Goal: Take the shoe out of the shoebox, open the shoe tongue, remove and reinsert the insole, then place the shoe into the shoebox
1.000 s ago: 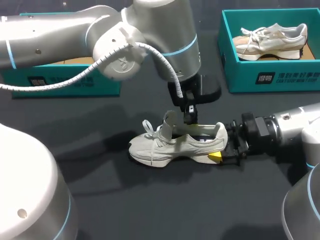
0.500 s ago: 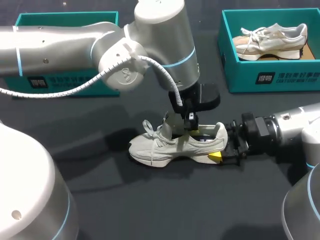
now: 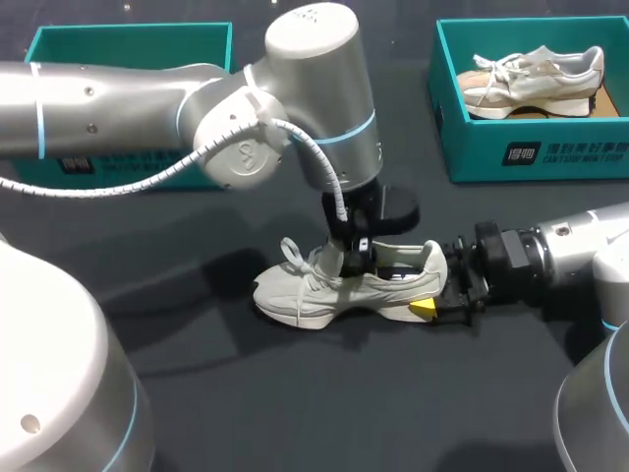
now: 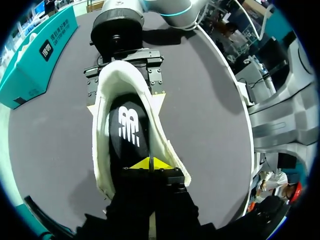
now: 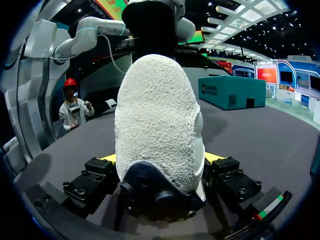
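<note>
Right end effector [image 3: 432, 293] is clamping the heel of the shoe [image 3: 334, 290] from 3 o'clock, steadying it upright on the surface [image 3: 295, 393]. Left end effector [image 4: 150, 164], tips pressed together, is dipping into the shoe's mouth over the dark insole [image 4: 131, 132]. Unboxing looks done; insole removal, reinsertion and return to the shoebox [image 3: 197, 167] at 10 o'clock seem to remain.

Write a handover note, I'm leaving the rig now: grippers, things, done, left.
Left gripper: jaws shut, inside the opening of the shoe, over the insole; a pinch can't be confirmed.
Right gripper: jaws shut on the shoe's heel, steadying it on the table.
Done: shoe unboxed.
Left: insole out and back, then box the shoe.
</note>
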Robot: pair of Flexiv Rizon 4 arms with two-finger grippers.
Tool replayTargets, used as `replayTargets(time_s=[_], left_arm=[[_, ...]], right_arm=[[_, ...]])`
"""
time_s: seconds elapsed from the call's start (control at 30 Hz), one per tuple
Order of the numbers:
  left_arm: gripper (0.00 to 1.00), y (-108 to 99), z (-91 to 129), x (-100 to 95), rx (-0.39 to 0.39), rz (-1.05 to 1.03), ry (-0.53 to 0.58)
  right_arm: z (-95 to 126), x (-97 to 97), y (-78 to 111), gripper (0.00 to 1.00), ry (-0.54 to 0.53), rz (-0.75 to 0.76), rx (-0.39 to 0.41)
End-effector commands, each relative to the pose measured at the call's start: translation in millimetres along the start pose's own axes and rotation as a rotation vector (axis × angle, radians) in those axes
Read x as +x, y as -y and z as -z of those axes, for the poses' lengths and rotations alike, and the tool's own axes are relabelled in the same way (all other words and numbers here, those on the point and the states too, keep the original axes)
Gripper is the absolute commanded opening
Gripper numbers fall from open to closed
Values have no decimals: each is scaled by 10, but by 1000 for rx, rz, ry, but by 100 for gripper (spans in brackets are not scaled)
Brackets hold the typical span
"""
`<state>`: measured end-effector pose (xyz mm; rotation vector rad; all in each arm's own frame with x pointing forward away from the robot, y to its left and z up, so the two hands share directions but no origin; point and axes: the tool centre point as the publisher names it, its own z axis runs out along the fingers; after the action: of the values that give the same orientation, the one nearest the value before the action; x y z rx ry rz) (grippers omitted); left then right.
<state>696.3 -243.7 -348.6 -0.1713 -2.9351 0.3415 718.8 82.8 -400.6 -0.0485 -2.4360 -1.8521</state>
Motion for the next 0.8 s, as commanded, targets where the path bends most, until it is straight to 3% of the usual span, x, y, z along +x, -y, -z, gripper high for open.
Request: replayTargets(time_s=[0.03, 0.2, 0.23, 0.27, 0.43, 0.8], left_arm=[[0, -38, -38, 72, -9, -20, 4], [0, -98, -74, 102, -21, -37, 20], [17, -111, -86, 99, -22, -39, 21], [25, -123, -102, 98, -24, -42, 25], [39, -164, -168, 90, -31, -49, 49], [35, -173, -248, -51, -69, -18, 103]], right_arm=[[6, -1, 3, 0, 1, 0, 3], [6, -1, 3, 0, 1, 0, 3], [6, -1, 3, 0, 1, 0, 3], [6, -1, 3, 0, 1, 0, 3], [6, -1, 3, 0, 1, 0, 3], [6, -1, 3, 0, 1, 0, 3]])
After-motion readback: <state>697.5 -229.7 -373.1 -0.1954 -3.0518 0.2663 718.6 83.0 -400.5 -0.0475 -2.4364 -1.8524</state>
